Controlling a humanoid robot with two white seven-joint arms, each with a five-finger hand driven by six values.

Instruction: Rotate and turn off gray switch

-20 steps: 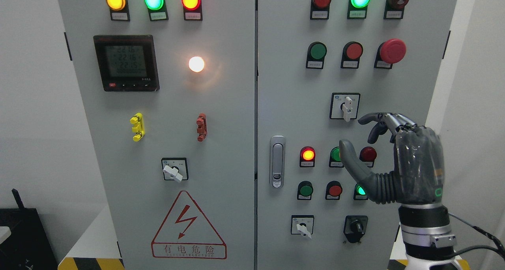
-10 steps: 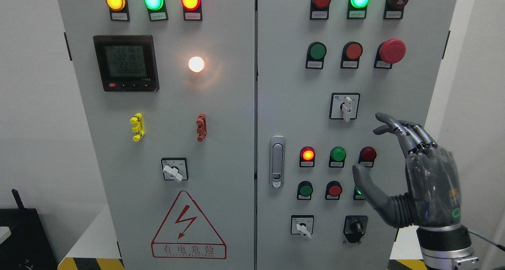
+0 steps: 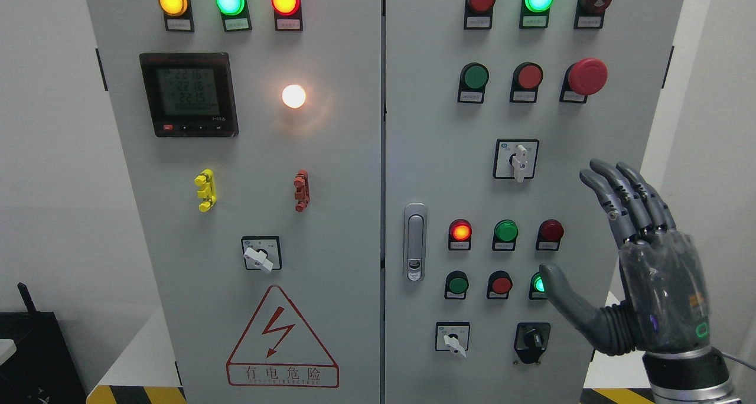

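Withdrawn down and right with fingers now spread and nothing held, the right hand is seen clear of the gray switch above 3 lamps, so retreat is judged underway.

Gray switch: white handle upright on a square plate, right door.

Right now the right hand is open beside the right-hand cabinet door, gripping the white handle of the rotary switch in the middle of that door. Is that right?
Not quite. In the head view the right hand is open at the right-hand door, but it grips nothing: its fingers are spread, lower and to the right of the rotary switch, clear of its white handle.
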